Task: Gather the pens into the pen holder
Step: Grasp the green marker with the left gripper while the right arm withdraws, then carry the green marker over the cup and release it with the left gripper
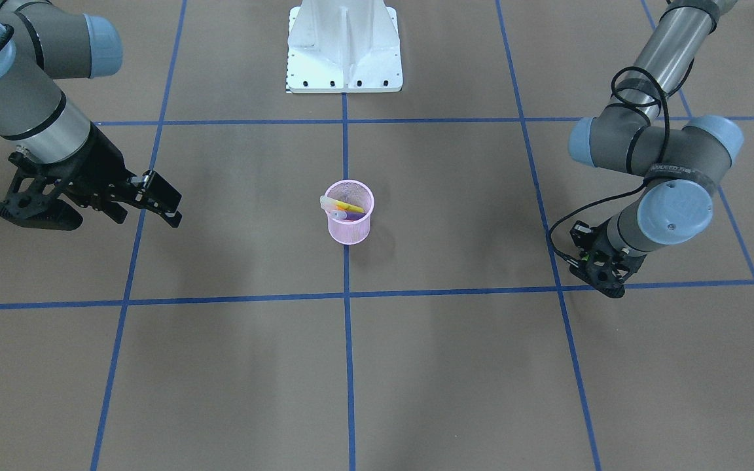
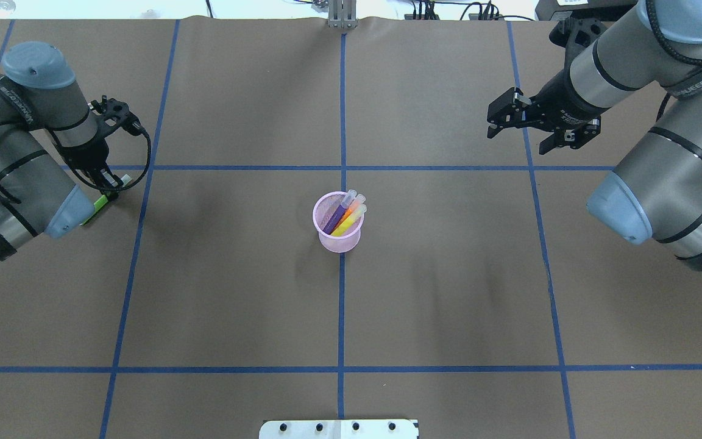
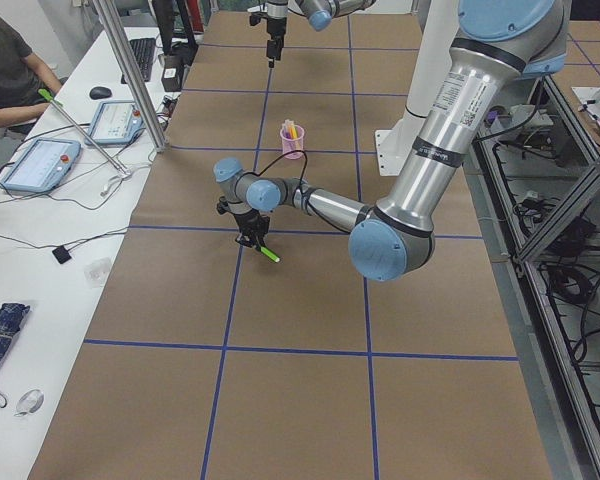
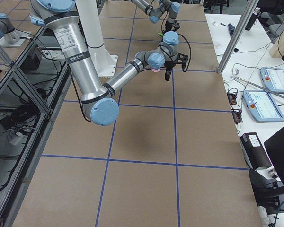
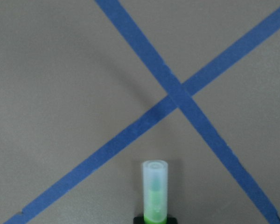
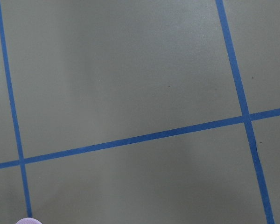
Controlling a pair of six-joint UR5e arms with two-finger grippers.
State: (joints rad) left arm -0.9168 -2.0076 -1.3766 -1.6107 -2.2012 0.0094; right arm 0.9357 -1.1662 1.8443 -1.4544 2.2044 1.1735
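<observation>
Left end effector (image 2: 110, 190) clamps green pen (image 2: 99, 203), pen holder (image 2: 338, 236) well apart

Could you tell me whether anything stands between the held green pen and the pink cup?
Nothing visible does: only brown table lies between the bright green pen in the left gripper and the pale pink wire-mesh cup.

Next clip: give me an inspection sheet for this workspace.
Surface: brown table, blue tape grid.
Job's things: pen holder upright at centre, pens inside; green pen outside it.
Clutter: nothing seen.
Grippers: left gripper shut on green pen; right gripper open, empty.
Cables: black cable loops at left wrist.
Surroundings: person and pendants at side bench.
</observation>
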